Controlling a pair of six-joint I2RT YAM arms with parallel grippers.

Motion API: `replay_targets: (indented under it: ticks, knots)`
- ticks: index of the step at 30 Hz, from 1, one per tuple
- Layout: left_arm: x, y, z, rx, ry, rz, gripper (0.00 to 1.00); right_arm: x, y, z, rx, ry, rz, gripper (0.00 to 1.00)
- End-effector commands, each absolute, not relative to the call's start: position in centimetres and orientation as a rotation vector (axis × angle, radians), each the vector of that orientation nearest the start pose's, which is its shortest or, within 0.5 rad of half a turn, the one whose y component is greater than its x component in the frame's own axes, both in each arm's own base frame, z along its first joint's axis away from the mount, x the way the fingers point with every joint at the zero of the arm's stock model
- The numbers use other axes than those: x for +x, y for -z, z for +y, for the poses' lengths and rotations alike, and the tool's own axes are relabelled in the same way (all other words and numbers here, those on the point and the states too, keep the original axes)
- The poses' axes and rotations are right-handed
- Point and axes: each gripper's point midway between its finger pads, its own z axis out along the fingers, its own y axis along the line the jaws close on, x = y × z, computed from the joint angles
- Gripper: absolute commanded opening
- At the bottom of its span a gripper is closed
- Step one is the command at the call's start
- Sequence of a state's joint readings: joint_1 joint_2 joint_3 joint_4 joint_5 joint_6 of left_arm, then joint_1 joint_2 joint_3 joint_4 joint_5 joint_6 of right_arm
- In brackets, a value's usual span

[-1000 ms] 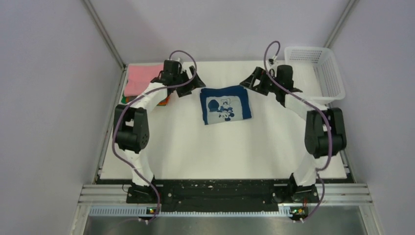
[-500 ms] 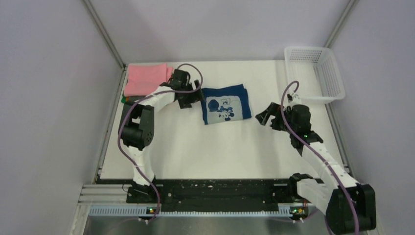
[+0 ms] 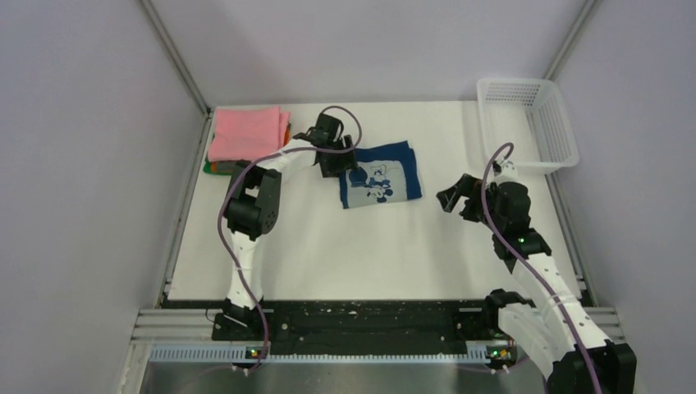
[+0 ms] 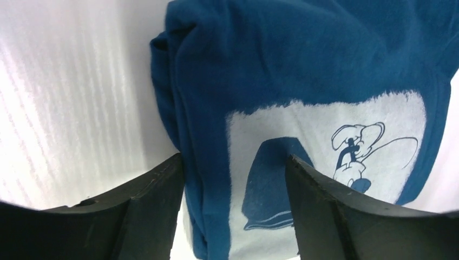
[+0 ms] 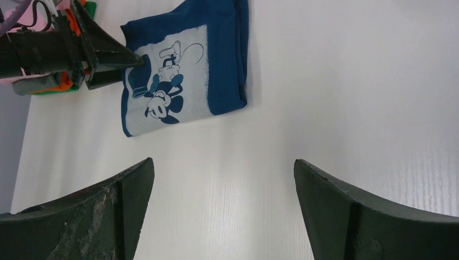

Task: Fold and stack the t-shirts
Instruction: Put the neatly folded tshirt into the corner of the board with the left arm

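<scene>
At about 10 o'clock on the desk [image 3: 328, 238] sits the pile we are building: a pink shirt [image 3: 244, 133] on top, with orange and green folds [image 3: 215, 167] peeking out beneath it.

Just right of the pile, the left tool [image 4: 234, 160] has its fingers apart, straddling the 9 o'clock edge of the blue shirt [image 3: 379, 174]. That shirt lies folded into a rectangle near the far middle of the desk, print facing up. We judge this to be the pickup before stacking.

To do it well, we would:
- run one finger under every layer of that thick folded edge, not just the top ply
- pinch fully before lifting
- lift low, carry toward 9 o'clock, and lay the shirt square on the pink one so the fold holds

The risk is a loose lower layer dropping open.

At the blue shirt's 3 o'clock, well apart from it, the right tool [image 3: 453, 195] hangs above bare desk with its fingers spread and holding nothing. We could bring it to the opposite edge to support the cloth.

The white basket [image 3: 525, 123] stands at 2 o'clock, out of the way.
</scene>
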State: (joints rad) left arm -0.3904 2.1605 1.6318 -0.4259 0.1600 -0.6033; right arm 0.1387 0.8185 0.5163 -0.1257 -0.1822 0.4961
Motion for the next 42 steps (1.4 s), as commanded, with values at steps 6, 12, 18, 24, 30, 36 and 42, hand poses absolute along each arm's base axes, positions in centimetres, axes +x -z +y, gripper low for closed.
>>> replay_targets:
  ticks: [6,12,18,24,30,36,42]
  knots:
    - [46.0,-0.8,-26.0,-0.166,0.287,2.666,0.57,28.6,-16.5,7.8,0.258,-0.509,1.964,0.99]
    - [47.0,-0.5,-24.9,-0.110,0.077,2.663,0.00,28.6,-16.6,7.2,0.281,-0.477,1.951,0.99]
    - [48.9,-4.8,-22.0,-0.016,-0.147,2.542,0.00,28.6,-16.7,6.7,0.300,-0.453,1.936,0.99]
    - [50.8,-12.3,-17.7,0.088,-0.427,2.325,0.00,28.6,-16.6,6.3,0.315,-0.436,1.933,0.99]
    - [51.6,-19.0,-13.3,0.225,-0.741,2.131,0.00,28.6,-16.4,6.1,0.329,-0.420,1.942,0.99]
    - [52.0,-24.3,-9.0,0.289,-0.985,1.997,0.00,28.5,-16.1,5.4,0.359,-0.382,1.951,0.99]
    - [51.8,-28.2,-6.3,0.279,-1.008,1.957,0.00,28.6,-15.8,5.3,0.370,-0.372,1.962,0.99]
